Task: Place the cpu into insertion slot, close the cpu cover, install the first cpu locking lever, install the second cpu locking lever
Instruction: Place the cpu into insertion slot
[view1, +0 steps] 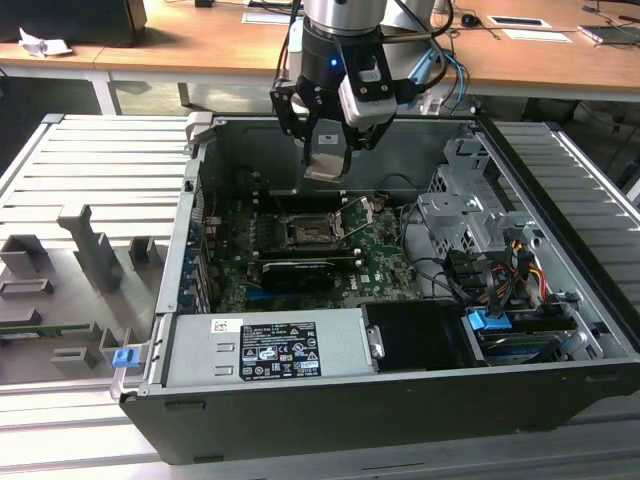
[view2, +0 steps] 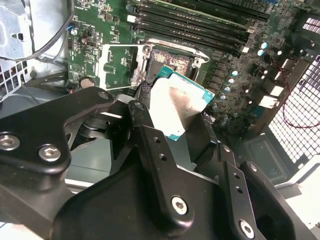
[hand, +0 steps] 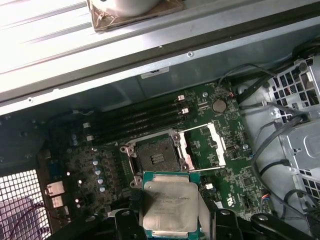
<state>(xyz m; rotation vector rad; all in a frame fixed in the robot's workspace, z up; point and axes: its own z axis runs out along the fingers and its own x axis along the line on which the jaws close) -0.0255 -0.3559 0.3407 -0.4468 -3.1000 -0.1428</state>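
The jaws clamp the flat silvery-beige square cpu (hand: 169, 205), up above the dark metal-rimmed insertion slot (hand: 156, 159). Grey metal-frame cpu cover (hand: 207, 145) (flipped open) alongside.

In the second wrist view, the lower part of the cpu (view2: 180, 107) is hidden behind the black links of the jaws. The cpu's upper corner covers part of the near rim of the insertion slot (view2: 172, 60). In the first wrist view, the cpu's lower edge runs to the picture's edge between the links, and its end cannot be told. In the exterior view, the arm (view1: 340, 20) is cut off at the top edge, and the slot's contacts are too small to tell.
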